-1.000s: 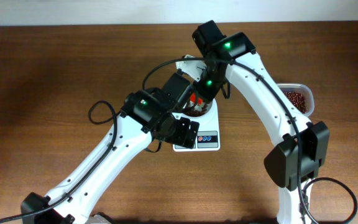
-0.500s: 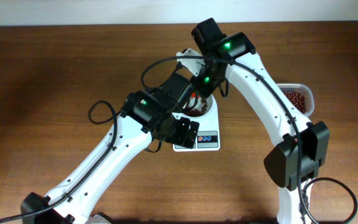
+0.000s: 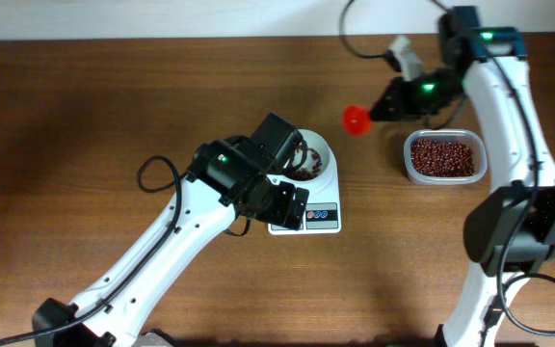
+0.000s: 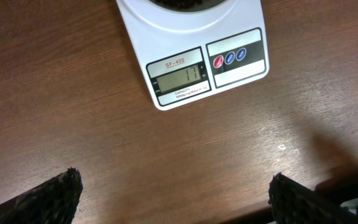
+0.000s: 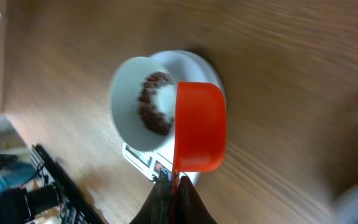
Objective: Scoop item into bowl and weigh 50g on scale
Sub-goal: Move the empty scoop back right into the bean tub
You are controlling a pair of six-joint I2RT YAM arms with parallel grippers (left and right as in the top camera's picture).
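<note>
The right arm has swung away from the bowl [image 3: 328, 154] toward the worktop's right edge, its claw [image 5: 173, 184] clamped on the handle of a red scoop [image 3: 357, 120]. The scoop now hangs, seemingly empty, between the bowl and the clear tub [image 3: 408, 164] near that edge. The bowl sits on the scale [image 4: 241, 73] near the middle of the worktop, with a small heap of beans [image 5: 154, 109] inside. The display [image 4: 179, 76] appears to read 17, well short of 50g, so more scoops look needed. The left claw [image 4: 173, 202] hovers wide open and empty just in front of the scale, and its arm crowds the bowl's left side, the likeliest obstacle to another pour.
</note>
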